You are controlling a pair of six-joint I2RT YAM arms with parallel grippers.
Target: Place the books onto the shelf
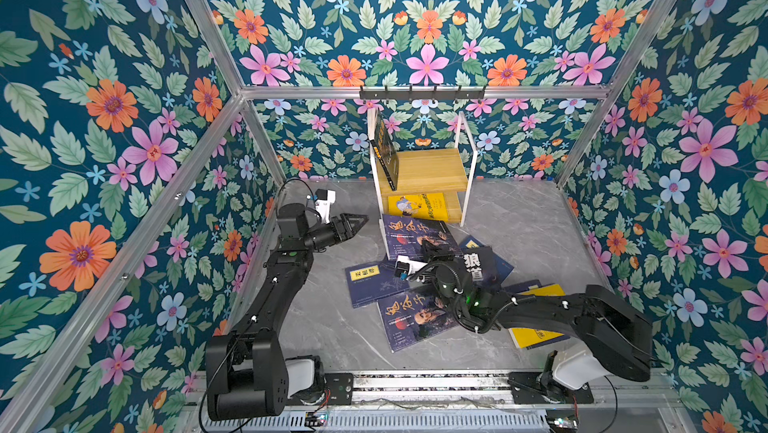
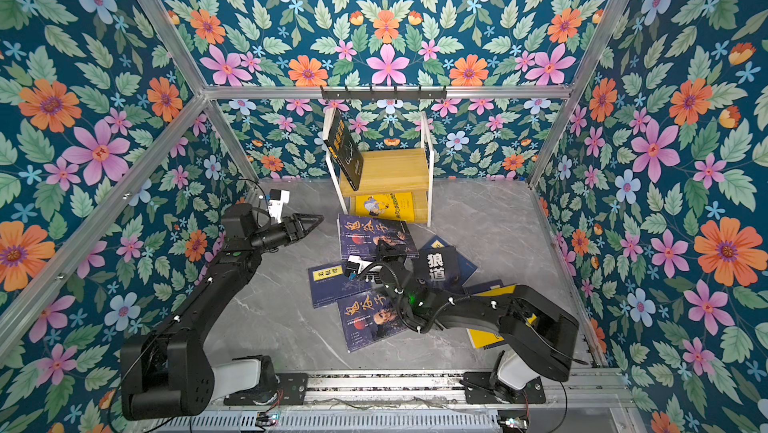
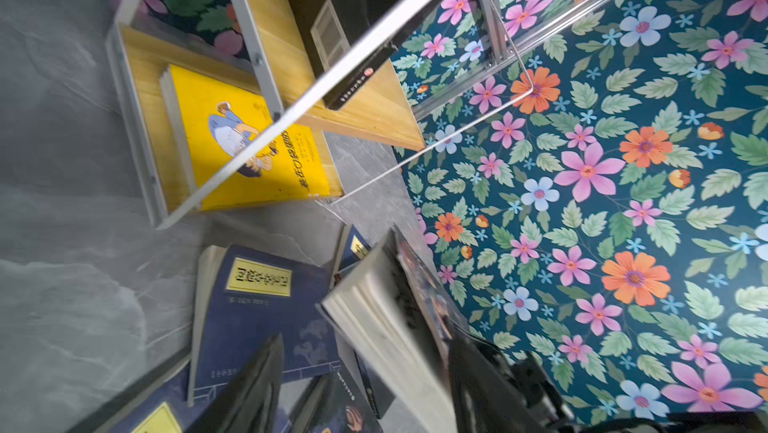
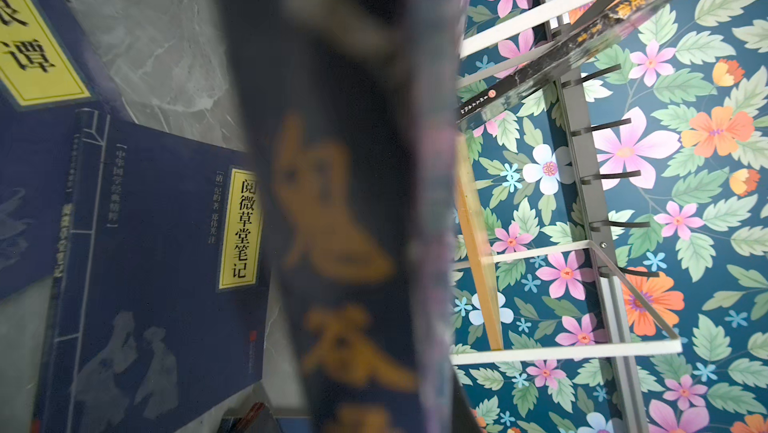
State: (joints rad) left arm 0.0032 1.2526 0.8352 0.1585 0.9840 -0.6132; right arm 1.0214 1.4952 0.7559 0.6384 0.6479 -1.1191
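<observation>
While raising the old-man book (image 1: 415,230), grip firmly and lift slowly: thick paperback, likely to swing or slip. Clamped at its near edge in the right tool (image 1: 431,250), jaws closed on it, cover tilted up just in front of the shelf (image 1: 432,165). Turn upright before passing the white frame, then feed onto the bare right part of the upper board. Avoid knocking the black book (image 1: 384,148) leaning at the left of that board. Dark navy cover, orange brush title, old man's face, pale page edges showing in the left wrist view. Left tool (image 1: 358,222) partly open, empty, hovering left of the shelf. Yellow book (image 1: 417,205) flat on the lower board. Navy book (image 1: 370,281) and wolf book (image 1: 478,264) loose on the tabletop (image 1: 324,327), nearer than the shelf.
</observation>
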